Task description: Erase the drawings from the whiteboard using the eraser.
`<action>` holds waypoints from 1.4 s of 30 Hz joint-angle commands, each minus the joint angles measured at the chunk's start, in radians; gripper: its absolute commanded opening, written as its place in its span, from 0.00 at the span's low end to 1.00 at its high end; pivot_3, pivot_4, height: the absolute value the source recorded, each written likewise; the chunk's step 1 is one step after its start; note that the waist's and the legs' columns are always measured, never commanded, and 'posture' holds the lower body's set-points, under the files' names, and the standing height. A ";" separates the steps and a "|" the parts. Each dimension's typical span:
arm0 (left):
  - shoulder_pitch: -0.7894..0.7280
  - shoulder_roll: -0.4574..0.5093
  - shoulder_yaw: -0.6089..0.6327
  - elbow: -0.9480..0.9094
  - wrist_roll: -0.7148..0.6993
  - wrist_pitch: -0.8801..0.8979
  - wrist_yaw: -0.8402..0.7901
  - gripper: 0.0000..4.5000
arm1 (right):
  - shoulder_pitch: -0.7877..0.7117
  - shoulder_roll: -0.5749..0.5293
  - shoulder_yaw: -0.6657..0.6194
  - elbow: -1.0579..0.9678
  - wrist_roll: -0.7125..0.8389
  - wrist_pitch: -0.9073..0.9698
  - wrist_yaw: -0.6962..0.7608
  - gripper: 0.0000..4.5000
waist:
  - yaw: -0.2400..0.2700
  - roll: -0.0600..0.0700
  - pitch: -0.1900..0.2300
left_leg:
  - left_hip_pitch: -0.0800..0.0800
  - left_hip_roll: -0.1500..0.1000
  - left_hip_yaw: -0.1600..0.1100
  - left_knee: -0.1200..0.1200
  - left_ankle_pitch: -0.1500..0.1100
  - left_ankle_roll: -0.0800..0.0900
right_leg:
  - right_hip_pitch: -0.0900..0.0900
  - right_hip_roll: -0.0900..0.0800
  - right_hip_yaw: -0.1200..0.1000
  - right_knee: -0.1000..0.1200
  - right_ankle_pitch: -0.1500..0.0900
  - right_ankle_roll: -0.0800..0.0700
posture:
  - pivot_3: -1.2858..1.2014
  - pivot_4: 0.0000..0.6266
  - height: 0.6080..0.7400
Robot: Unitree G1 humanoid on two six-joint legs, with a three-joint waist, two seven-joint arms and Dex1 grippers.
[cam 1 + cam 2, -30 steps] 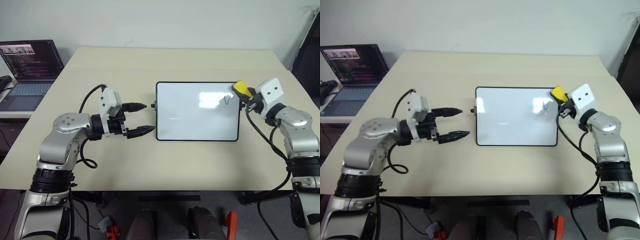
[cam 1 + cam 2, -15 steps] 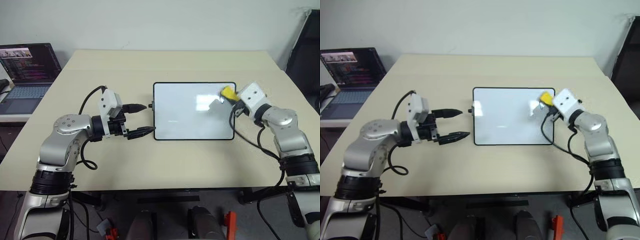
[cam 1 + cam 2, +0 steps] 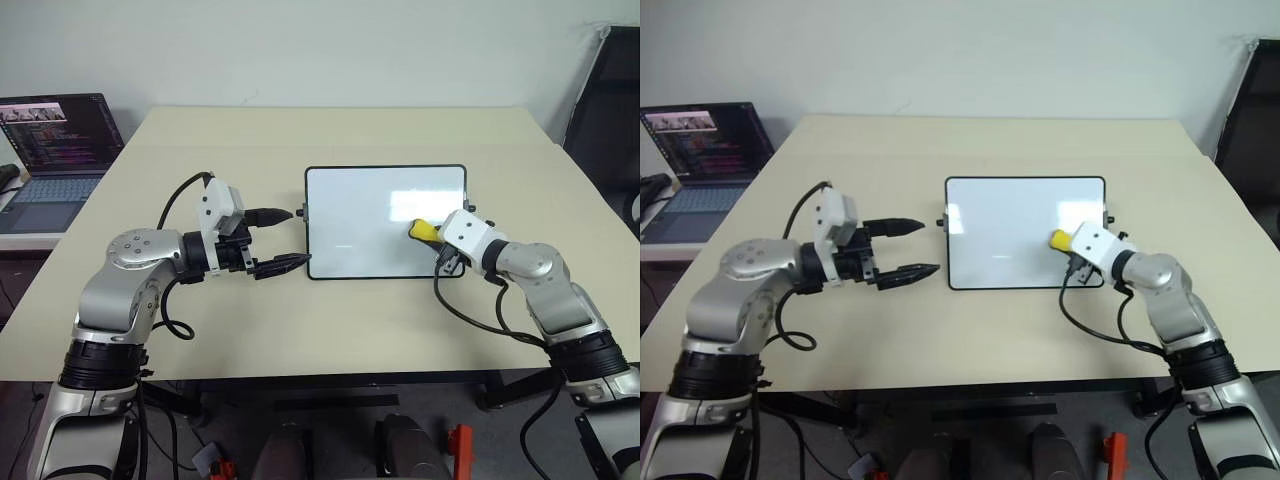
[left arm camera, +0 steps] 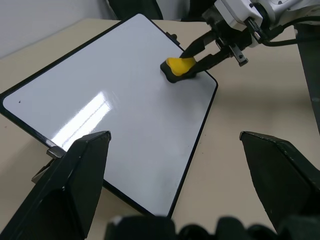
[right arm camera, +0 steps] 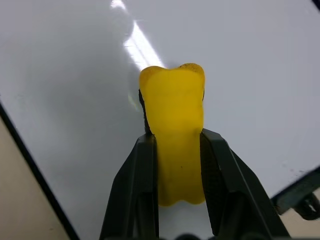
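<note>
Yellow rubber is seen in the left eye view: the eraser [image 3: 423,230] is pinched in the right pincer [image 3: 436,238] and set on the right part of the whiteboard [image 3: 360,215], which lies flat in the middle of the counter [image 3: 300,320]. The left pincer [image 3: 282,239] is held spread at the board's left edge, its near finger at or just beside the frame; contact cannot be told.

From the left wrist view, the eraser's dark underside is seen against the glossy surface near the board's right short side. No drawings can be made out on the board here.

From the right wrist view, the block is seen clamped between two black fingers [image 5: 137,185], its tip bulging past them.

For a clean wipe, the dark face should probably be kept flat on the board under light, even pressure, and drawn in overlapping strokes. The frame is best steadied from the left, since the board could slide on the smooth counter.
</note>
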 commanded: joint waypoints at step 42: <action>-0.052 -0.233 -0.195 -0.125 -0.032 0.014 0.006 1.00 | -0.035 -0.225 -0.401 0.669 0.230 0.045 -0.060 0.60 | 0.003 0.006 0.001 | -0.014 -0.002 0.001 -0.002 -0.001 0.000 | -0.006 -0.001 0.000 -0.014 0.006 0.003 | 0.52 0.24 1.00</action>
